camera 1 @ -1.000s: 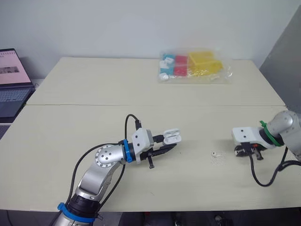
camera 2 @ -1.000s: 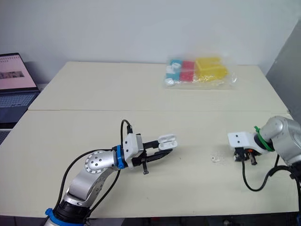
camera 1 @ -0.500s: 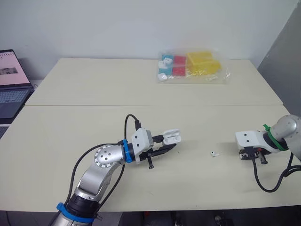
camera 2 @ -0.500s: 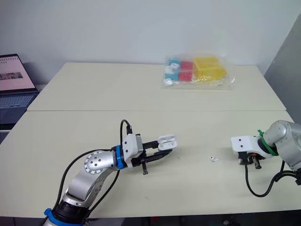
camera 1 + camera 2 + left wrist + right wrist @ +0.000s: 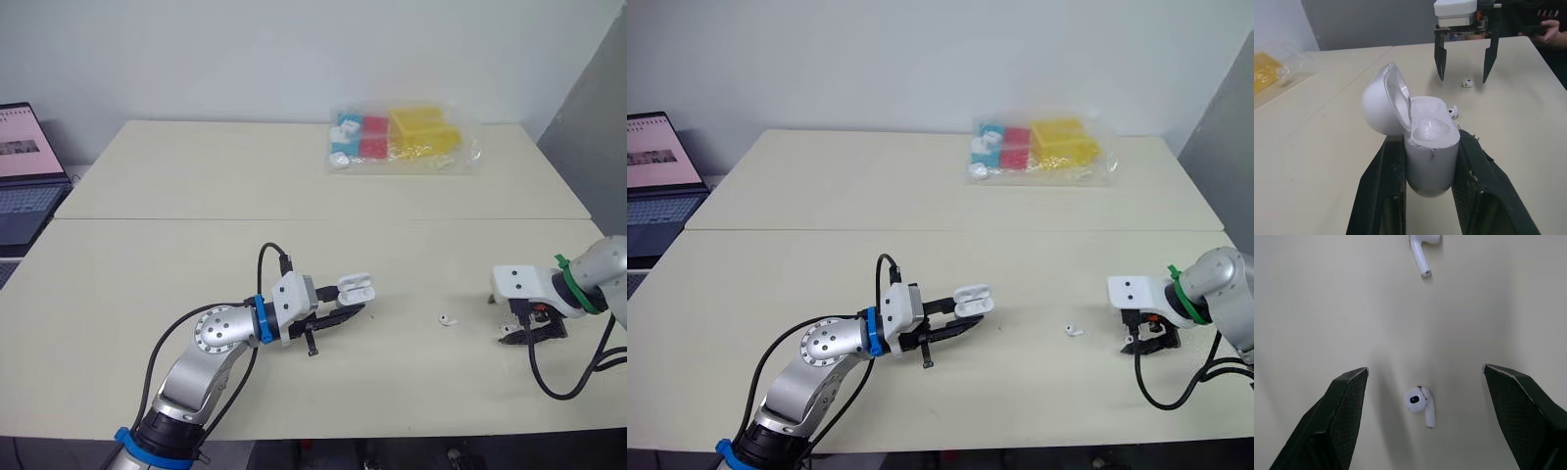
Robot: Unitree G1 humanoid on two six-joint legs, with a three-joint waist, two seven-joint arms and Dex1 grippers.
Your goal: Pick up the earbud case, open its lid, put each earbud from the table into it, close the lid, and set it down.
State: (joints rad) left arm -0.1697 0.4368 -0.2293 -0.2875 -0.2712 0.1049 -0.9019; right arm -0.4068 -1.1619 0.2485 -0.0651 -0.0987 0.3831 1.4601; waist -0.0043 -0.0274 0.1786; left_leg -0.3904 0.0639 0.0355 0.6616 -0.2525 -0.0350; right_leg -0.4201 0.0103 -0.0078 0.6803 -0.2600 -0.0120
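Left claw: we see the left claw (image 5: 343, 302) closed on the lower body of the earbud case (image 5: 1431, 147), one black finger on each side of it.
Earbud case: white, held off the surface (image 5: 196, 255), about midway between its left and right edges and nearer the near edge than the far one.
Lid: the lid (image 5: 1382, 105) is swung open and stands up from one side of the case; we cannot tell whether the wells inside are filled.
Right claw: the right claw (image 5: 1425, 368) points down at the surface close to the right edge, its two fingers spread wide and gripping nothing.
First earbud: the first earbud (image 5: 1421, 404) lies on the surface between those spread fingers, touching neither.
Second earbud: the second earbud (image 5: 449, 319) lies on the surface between the case and the right claw, apart from both.
Plastic bag: a clear plastic bag (image 5: 402, 139) with blue, red and yellow things inside lies by the far edge, towards the far right corner.
Laptop: an open laptop (image 5: 24, 181) sits just past the left edge.
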